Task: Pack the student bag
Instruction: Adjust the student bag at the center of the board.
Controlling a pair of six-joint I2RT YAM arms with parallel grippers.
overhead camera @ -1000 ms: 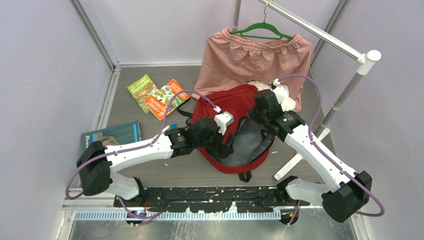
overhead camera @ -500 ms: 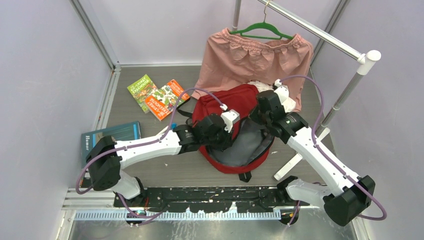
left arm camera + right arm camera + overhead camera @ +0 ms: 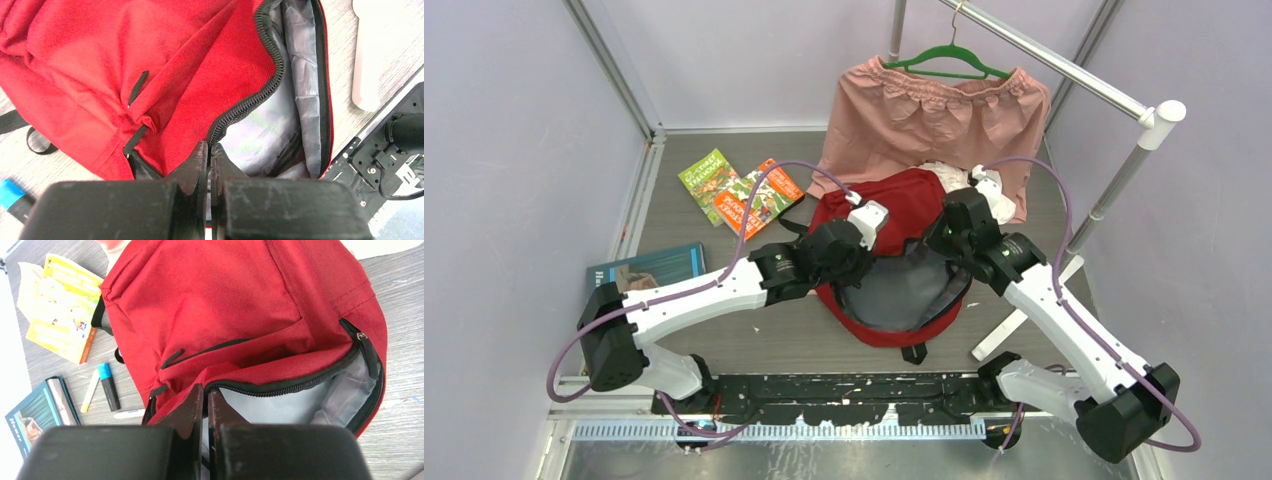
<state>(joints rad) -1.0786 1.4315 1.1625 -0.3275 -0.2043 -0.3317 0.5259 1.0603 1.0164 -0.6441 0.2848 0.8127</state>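
The student bag (image 3: 889,205) lies in the middle of the table, dark red, its black zipper undone and the grey lining (image 3: 904,290) showing. My left gripper (image 3: 210,146) is shut on the zipper edge at the left side of the opening (image 3: 250,100). My right gripper (image 3: 205,389) is shut on the red rim by the zipper (image 3: 290,385) at the opposite side. From above, the left gripper (image 3: 862,268) and the right gripper (image 3: 944,250) hold the mouth spread between them.
Green (image 3: 708,173) and orange (image 3: 759,197) books lie at the far left, a teal book (image 3: 649,268) nearer. A blue-capped marker (image 3: 107,385) and pens (image 3: 91,390) lie beside the bag. A pink garment (image 3: 929,110) hangs behind; the rack foot (image 3: 1014,325) is to the right.
My left gripper closed on the bag's zipper edge and lifted it a little, widening the opening. The right gripper kept its grip and shifted slightly.
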